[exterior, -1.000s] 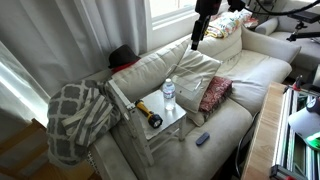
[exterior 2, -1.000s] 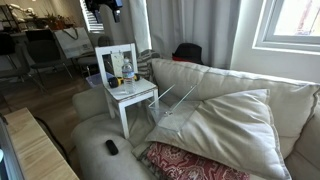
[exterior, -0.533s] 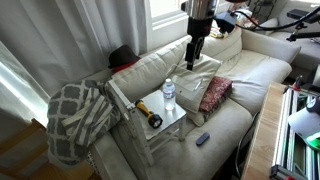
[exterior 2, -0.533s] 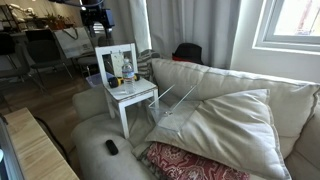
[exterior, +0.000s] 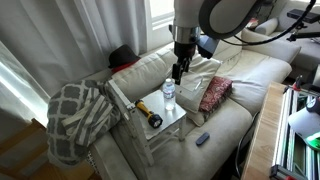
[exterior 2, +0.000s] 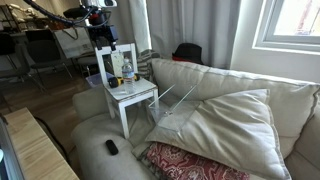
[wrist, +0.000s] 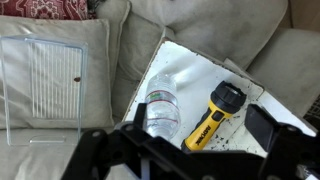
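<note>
A white chair (exterior: 172, 124) stands on the beige sofa. On it are a clear water bottle (exterior: 169, 95) and a yellow and black flashlight (exterior: 150, 115). My gripper (exterior: 178, 68) hangs open above them, touching nothing. In the wrist view the bottle (wrist: 160, 112) stands left of the flashlight (wrist: 218, 113) on the white chair seat (wrist: 190, 65). My gripper (wrist: 198, 128) hangs above the bottle, its dark fingers (wrist: 266, 125) wide apart. The other exterior view shows the gripper (exterior 2: 103, 35) over the chair (exterior 2: 135, 97) and the bottle (exterior 2: 127, 72).
A plaid blanket (exterior: 78, 115) drapes the sofa arm. A red patterned pillow (exterior: 215, 93), a large beige cushion (exterior 2: 225, 125) and a dark remote (exterior: 203, 138) lie on the seat. A clear wire-patterned panel (wrist: 45, 85) rests beside the chair.
The arm has swung down and across from near the window. It now hangs over the white chair with the bottle and flashlight. The jaws have stayed open.
</note>
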### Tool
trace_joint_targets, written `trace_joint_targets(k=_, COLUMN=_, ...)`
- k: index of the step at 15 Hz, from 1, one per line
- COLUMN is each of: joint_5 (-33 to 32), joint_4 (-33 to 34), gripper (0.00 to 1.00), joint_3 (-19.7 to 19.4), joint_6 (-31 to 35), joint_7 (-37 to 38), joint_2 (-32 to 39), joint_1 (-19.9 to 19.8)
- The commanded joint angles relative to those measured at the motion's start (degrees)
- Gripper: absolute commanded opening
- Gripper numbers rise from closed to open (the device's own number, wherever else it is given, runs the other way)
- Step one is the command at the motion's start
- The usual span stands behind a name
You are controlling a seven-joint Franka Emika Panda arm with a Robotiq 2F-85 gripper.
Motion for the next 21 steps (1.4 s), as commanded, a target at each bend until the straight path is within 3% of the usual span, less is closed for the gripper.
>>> trace_joint_targets(k=1, joint_5=0.1, joint_4=0.1, gripper=1.00, joint_3=-0.4, joint_6=-0.2, joint_7=-0.1, joint_2=-0.2, joint_1=0.4)
trace_joint_targets(k=10, joint_5=0.1, joint_4=0.1, gripper=1.00, joint_3=-0.4, joint_6=-0.2, joint_7=-0.1, joint_2=-0.4, joint_1=0.4)
trace_joint_targets(k=18, joint_5=7.7, joint_4=4.9, gripper=1.00, joint_3=-1.9, joint_6=7.1, joint_7=-1.6, joint_2=10.5, joint_1=-1.2)
trace_joint_targets(k=21, joint_5=6.6, joint_4=6.6, gripper=1.00, joint_3=-3.0, joint_6=9.8, joint_7=0.1, joint_2=14.3, joint_1=-0.9)
